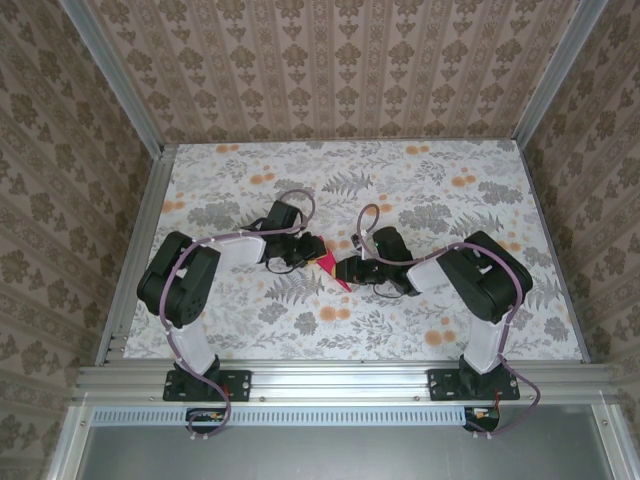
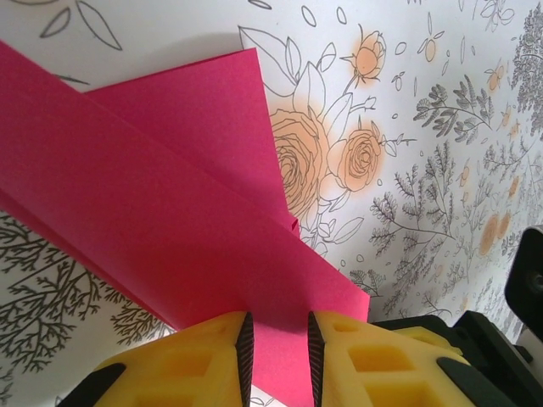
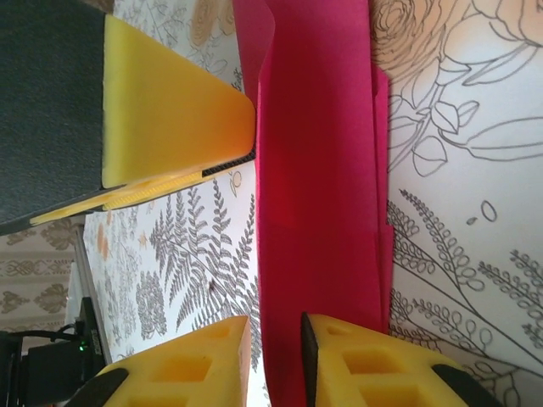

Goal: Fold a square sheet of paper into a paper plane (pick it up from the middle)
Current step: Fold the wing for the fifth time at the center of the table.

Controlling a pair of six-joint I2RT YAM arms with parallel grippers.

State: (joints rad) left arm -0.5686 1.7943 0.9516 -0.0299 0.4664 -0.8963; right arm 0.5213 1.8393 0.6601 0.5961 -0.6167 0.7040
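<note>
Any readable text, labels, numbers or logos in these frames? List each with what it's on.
None can be read.
The pink paper is plain, with no print.
The tablecloth and the wallpaper carry only flower and ornament patterns, no letters.
The yellow fingers and the black arms show no lettering or logo that can be made out.

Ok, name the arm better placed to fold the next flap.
Left, probably. The left tool sits over the paper with the flap straight ahead of it; the right tool sits at the strip's end, looking along its length.
</note>
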